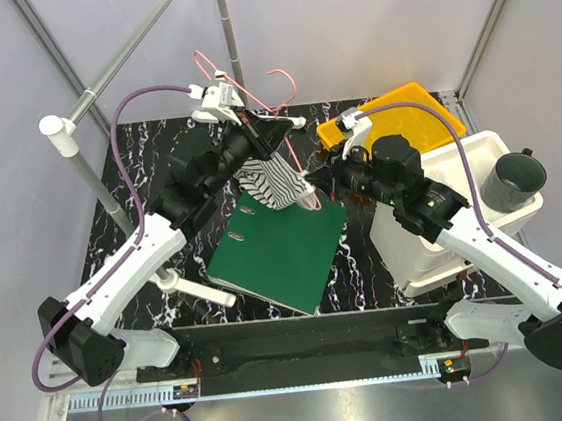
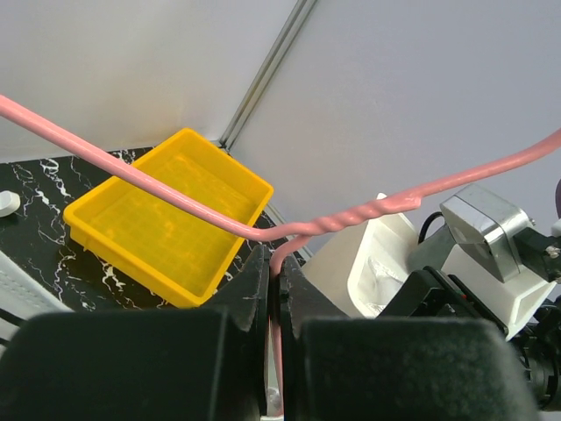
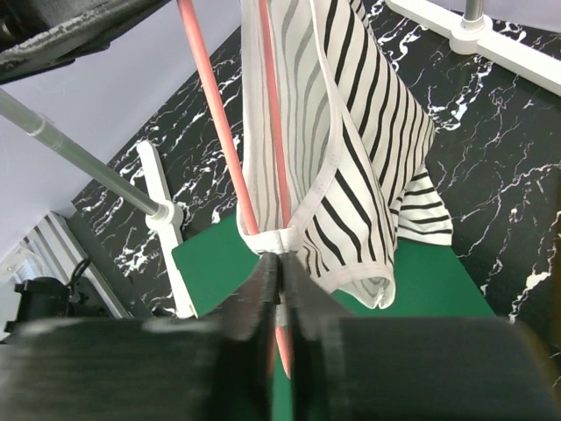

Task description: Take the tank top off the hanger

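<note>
Far left: grey rail (image 1: 128,46) slanting up over the black marbled desk (image 1: 164,147).

Left of centre: left hand (image 1: 256,133), raised above the desk. Fingers (image 2: 254,294) pressed together on the pink wire of the hanger (image 2: 175,193), just below its twisted neck. Hook end of the hanger pointing toward the back wall.

Centre: tank top (image 1: 276,181), striped black and white, draped on the hanger and hanging bunched between the two hands. Held off the desk, over the far edge of the green binder (image 1: 281,256); touching the binder or not, cannot tell. Binder lying flat and askew on the desk.

Right of centre: right hand (image 1: 317,185), level with the bottom of the garment. Pinched closed on a shoulder strap of the tank top, with one pink arm of the hanger running down at the same spot.

Right: yellow tray (image 1: 401,107) at the far side of the desk, behind the right hand. White bin (image 1: 436,249) beside the right arm, near the desk's right edge. Grey cup (image 1: 514,181) at the bin's right rim.
</note>
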Tool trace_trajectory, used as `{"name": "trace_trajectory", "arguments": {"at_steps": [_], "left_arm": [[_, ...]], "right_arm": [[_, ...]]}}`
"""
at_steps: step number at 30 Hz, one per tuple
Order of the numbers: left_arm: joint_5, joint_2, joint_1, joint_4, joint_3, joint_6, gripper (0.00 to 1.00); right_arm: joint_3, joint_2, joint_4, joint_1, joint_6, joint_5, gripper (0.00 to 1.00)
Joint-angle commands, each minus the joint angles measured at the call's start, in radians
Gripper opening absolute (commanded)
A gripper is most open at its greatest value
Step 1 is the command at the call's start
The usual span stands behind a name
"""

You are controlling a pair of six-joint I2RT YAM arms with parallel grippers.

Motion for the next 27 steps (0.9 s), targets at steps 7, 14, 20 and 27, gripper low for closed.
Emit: {"name": "trace_trajectory", "arguments": {"at_steps": [7, 14, 20, 27], "left_arm": [[-0.017, 0.009, -0.004, 0.065, 0.051, 0.046, 0.0], [-0.098, -0.013, -0.004, 0.078, 0.023, 0.063, 0.0], [-0.183, -0.069, -0.005, 0.222, -0.089, -0.009, 0.0], [-0.267, -0.122, -0.004, 0.352, -0.195, -0.075, 0.0]], "right_arm": [[0.023, -0.032, 0.045, -0.002, -0.008, 0.027, 0.0], [-0.168, -0.173, -0.012, -0.002, 0.022, -0.044, 0.0], [-0.29, -0.226, -0.004, 0.0, 0.036, -0.082, 0.0], [-0.356, -0.245, 0.023, -0.002, 0.03, -0.062, 0.0]]}}
